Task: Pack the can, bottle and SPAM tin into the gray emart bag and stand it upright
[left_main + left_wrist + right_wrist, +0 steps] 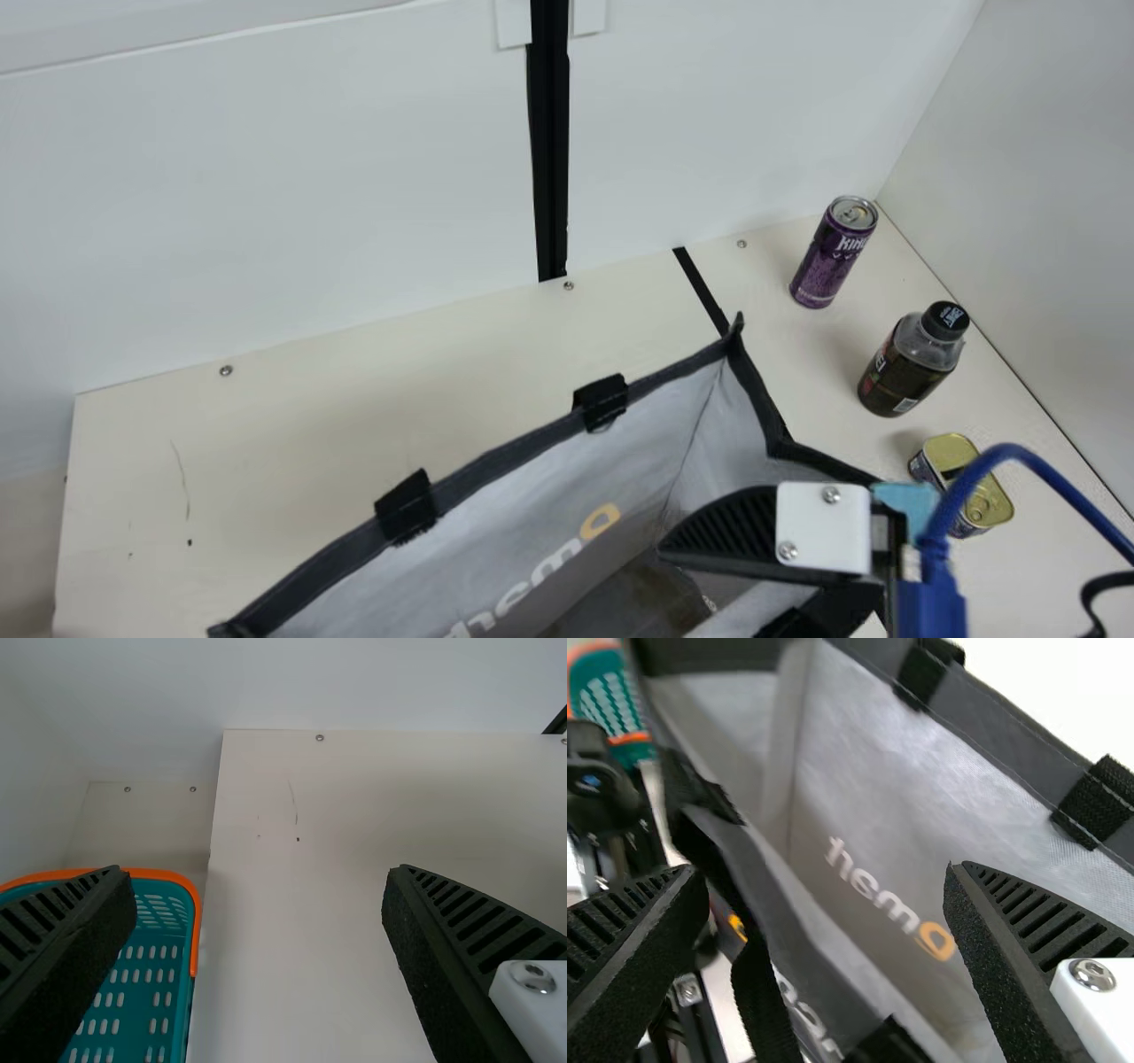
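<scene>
Observed: the gray emart bag (496, 523) is on the desk (310, 425), mouth gaping, contents outside. Beyond its right end, the can (833, 252) and bottle (908, 363) stand upright and apart; the SPAM tin (988, 503) sits lid up, nearer the bag. Whether the bag's base is flat I cannot tell.

The right gripper (826, 870) is at the mouth, fingers spread wide, a side wall of the bag passing between them with nothing pinched. The left gripper (257, 870) is over the desk, near a teal basket (159, 874), fingers likewise apart and empty.

Handling, assessed: the bag is light and limp, liable to fold or slide if brushed. Take it by the dark hem, close to a strap loop (602, 403), and keep the mouth wide. The can is smooth, possibly slippery, and dents under hard pressure; grip mid-body. The bottle, likely the heaviest, wants a hold below the shoulder, not the cap. The tin is squat and rigid: pinch across its side walls. Lower each gently, heavier pieces first, to steady the base.
</scene>
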You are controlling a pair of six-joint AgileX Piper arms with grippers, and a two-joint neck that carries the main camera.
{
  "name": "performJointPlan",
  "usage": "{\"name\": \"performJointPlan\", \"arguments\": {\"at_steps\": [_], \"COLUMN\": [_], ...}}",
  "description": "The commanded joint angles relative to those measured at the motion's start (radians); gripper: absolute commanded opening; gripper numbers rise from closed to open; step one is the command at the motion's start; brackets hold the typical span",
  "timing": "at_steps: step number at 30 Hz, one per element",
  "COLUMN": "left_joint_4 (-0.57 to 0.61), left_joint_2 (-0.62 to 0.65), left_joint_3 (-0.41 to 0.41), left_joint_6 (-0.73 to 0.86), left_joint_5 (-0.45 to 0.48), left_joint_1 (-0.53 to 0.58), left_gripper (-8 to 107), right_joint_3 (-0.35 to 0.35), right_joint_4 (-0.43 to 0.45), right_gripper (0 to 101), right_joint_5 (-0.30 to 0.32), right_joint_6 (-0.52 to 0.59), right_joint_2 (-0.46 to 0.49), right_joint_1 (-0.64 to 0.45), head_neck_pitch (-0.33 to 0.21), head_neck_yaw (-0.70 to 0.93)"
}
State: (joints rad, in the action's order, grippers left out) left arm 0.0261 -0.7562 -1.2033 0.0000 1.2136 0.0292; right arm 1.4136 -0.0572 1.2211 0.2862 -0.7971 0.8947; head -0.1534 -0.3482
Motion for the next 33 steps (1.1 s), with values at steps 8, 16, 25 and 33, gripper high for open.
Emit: {"name": "performJointPlan", "arguments": {"at_steps": [8,16,25,33], "left_joint_4": [0.0,0.0,0.0,0.0], "left_joint_2": [0.0,0.0,0.0,0.0], "left_joint_3": [0.0,0.0,0.0,0.0], "left_joint_6": [0.0,0.0,0.0,0.0], "left_joint_5": [0.0,0.0,0.0,0.0], "left_joint_1": [0.0,0.0,0.0,0.0], "left_gripper": [90,90,90,90], "right_joint_3": [0.058,0.135,0.217,0.261], "right_joint_4": [0.019,0.044,0.089,0.126], "right_gripper": [95,95,95,95], "right_joint_5": [-0.001,-0.001,-0.001,-0.001], "right_joint_6": [-0.074,-0.099,-0.118,-0.119], "right_joint_2": [0.026,0.029,0.002,-0.034], "right_joint_1": [0.087,0.079,0.005,-0.088], "head_neck_pitch": [-0.021,-0.021,-0.021,-0.021], "head_neck_yaw": [-0.001,-0.001,-0.001,-0.001]}}
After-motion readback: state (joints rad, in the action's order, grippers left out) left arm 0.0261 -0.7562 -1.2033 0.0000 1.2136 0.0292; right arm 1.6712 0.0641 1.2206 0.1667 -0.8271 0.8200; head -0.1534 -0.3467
